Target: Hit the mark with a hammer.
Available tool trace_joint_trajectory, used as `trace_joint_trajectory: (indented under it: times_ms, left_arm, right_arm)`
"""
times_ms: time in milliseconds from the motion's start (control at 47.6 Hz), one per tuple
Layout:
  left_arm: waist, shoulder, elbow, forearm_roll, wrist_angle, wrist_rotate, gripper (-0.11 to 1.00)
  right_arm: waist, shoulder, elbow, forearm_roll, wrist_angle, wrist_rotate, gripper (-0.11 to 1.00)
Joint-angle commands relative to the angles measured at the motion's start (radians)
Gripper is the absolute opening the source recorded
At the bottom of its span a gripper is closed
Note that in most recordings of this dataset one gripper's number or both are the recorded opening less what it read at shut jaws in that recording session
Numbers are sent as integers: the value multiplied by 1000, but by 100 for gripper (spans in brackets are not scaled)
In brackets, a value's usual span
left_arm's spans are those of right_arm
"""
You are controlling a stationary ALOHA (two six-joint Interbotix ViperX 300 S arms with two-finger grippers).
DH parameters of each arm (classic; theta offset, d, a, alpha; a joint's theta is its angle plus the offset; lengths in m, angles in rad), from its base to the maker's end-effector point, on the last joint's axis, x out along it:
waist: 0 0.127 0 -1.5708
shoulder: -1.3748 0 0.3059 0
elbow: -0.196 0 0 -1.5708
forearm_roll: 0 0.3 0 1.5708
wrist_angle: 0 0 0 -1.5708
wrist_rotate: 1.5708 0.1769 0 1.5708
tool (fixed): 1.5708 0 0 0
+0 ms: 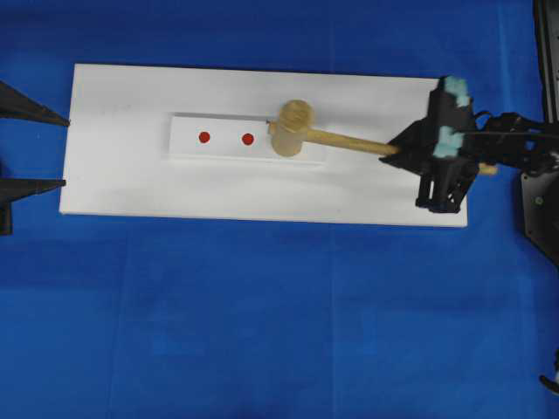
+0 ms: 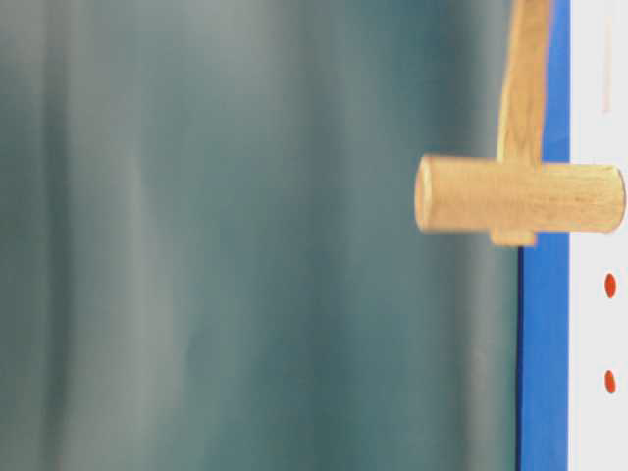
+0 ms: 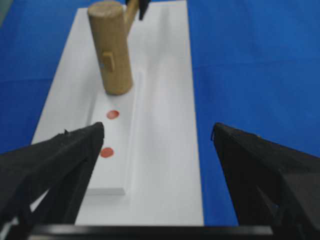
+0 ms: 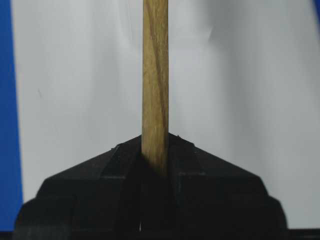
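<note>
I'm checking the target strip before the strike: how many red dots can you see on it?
2: one red dot near the strip's left end, another beside the hammer head, which covers the strip's right part and may hide a third.

A white rectangular board (image 1: 131, 175) lies on a blue tablecloth (image 1: 262, 332). A raised white strip (image 1: 225, 150) rests on it, bearing two small red dots (image 1: 204, 137), well beyond the closed pincer.

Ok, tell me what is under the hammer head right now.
The hammer head sits over the right end of the white strip, which lies on the white board. Two red dots show left of it. Whatever is directly beneath the head, mark included, is covered.
</note>
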Motion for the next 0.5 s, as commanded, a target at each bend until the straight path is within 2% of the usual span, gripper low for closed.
trace_joint_trajectory:
  times_ms: [0,231,483]
  left_arm:
    - [3,9,-12,2,-12,-2,87]
    - [3,11,-11,2,-14,-2,87]
    - [3,11,-11,2,-14,-2,87]
  right_arm:
    - [2,-89,-20,-5,-14,-3,2]
    - [2,-239,-41,-23,-2,-3,2]
    - [12,-207,-86,-23,5,-6,2]
